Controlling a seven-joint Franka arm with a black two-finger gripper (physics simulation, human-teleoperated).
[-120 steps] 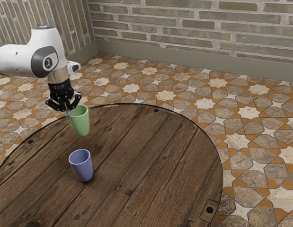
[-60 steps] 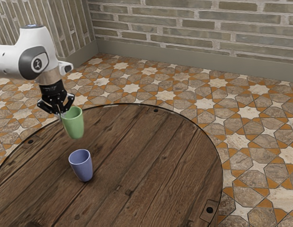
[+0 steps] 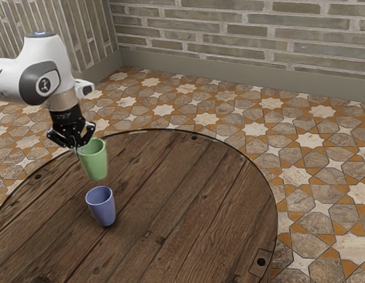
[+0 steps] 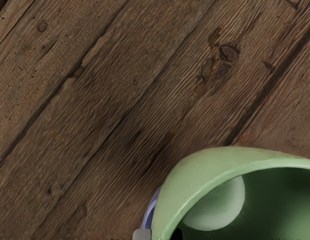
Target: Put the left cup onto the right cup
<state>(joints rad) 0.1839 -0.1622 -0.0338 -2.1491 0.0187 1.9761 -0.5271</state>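
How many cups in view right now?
2. The green cup is gripped at its rim by the gripper, off the table. The blue cup stands upright on the wooden table, just below it. No other cups visible.

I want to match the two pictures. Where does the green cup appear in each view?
Exterior view: green cup in the air at the exterior view's left, slightly tilted, just above the blue cup.
Wrist view: green cup close under the camera, mouth facing it.
Shared landmark: the blue cup, a sliver beside the green rim in the wrist view.
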